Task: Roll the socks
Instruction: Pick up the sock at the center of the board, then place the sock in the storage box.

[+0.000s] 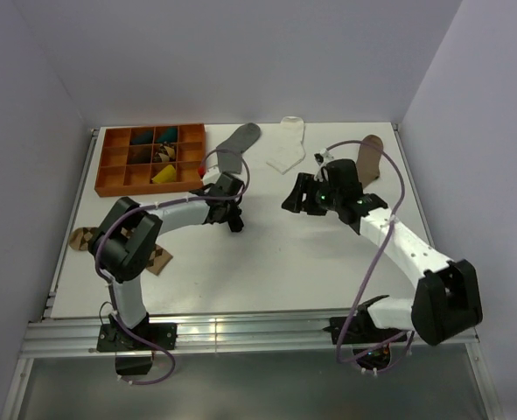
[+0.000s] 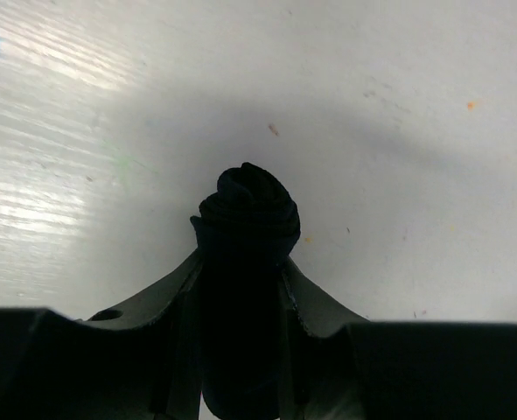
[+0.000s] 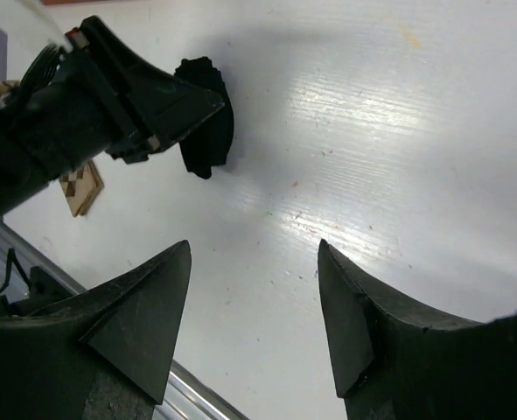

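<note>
Ok so my left gripper (image 2: 241,262) is closed down partway on the black sock (image 2: 246,210), which is wound into a tight little roll. Both fingers (image 2: 181,278) press on its sides and the coiled end pokes out past the tips. It's low over the white table (image 1: 267,271), left of centre, in front of the orange tray (image 1: 127,190). I can't tell whether the roll actually touches the surface.

My right gripper (image 3: 254,249) is spread wide with nothing between the jaws, just bare tabletop under them. It hangs right of centre, pointed toward the left one and well apart from the roll.

Counting time, three plain socks:
- one black, in my left grip
- one grey sock (image 1: 238,147), lying flat at the far edge just right of the tray
- one white sock (image 1: 289,150), flat beside the grey one, not touching it as far as I can see

Then one patterned and one more plain one. There's a diamond-patterned sock (image 1: 83,238) at the left edge, partly hidden under my left arm, and a brown sock (image 1: 370,157) at the far right, behind my right wrist.

One tray, divided into compartments. A few have stuff in them, including one yellow piece (image 1: 164,175); the rest is too small to make out.
</note>
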